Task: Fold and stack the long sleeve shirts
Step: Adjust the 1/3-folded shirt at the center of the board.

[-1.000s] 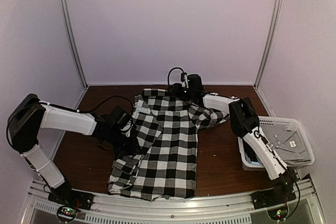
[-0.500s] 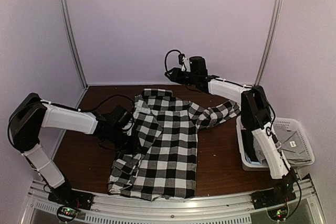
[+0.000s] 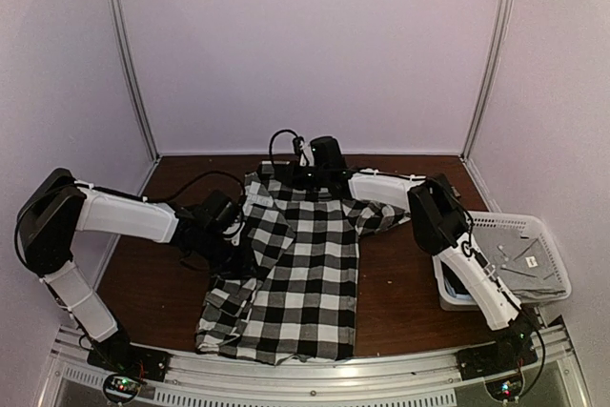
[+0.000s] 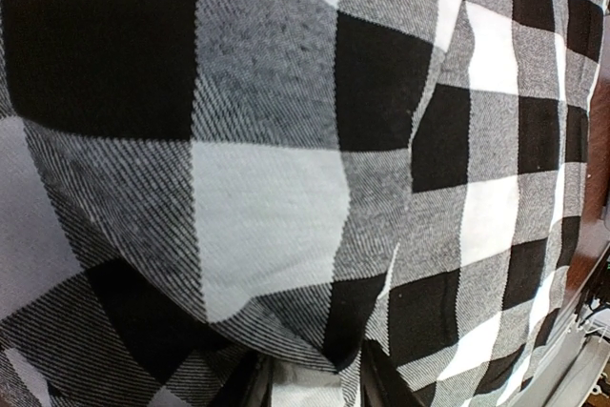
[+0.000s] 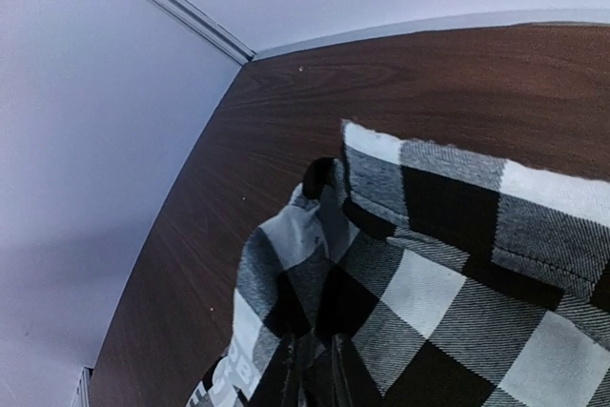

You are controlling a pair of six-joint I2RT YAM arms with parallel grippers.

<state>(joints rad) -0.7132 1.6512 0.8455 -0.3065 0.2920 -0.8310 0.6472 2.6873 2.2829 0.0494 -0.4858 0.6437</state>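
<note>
Top external view, noted from the front of the rig.

Table (image 3: 400, 293): dark wood. The checked shirt (image 3: 305, 274) lies spread across the middle, hem towards the arm bases and collar (image 3: 276, 171) at the far edge.

Basket (image 3: 548, 235): white lattice, at the right edge, with the grey shirt (image 3: 519, 269) lying in it, untouched and well apart from the work.

Change: half a second ago the right arm was raised off the cloth near the back wall, and the right sleeve (image 3: 381, 214) trailed out towards the basket. Now that arm has dropped and swung left, onto the collar end. The sleeve has drawn in slightly and still lies stretched out from the shirt body.

Right gripper (image 5: 313, 369): the jaws have narrowed to a thin pinch, with checked cloth gathered between the fingers (image 5: 286, 374) at the collar.

Left gripper (image 4: 315, 383): buried under the shirt's left edge, partly closed, a fold of the check running down between its jaws. No visible shift there.

Judgement: a fresh grasp at the collar, likely to straighten the top edge or start a fold. Folding is at an early stage and no stack has begun.
</note>
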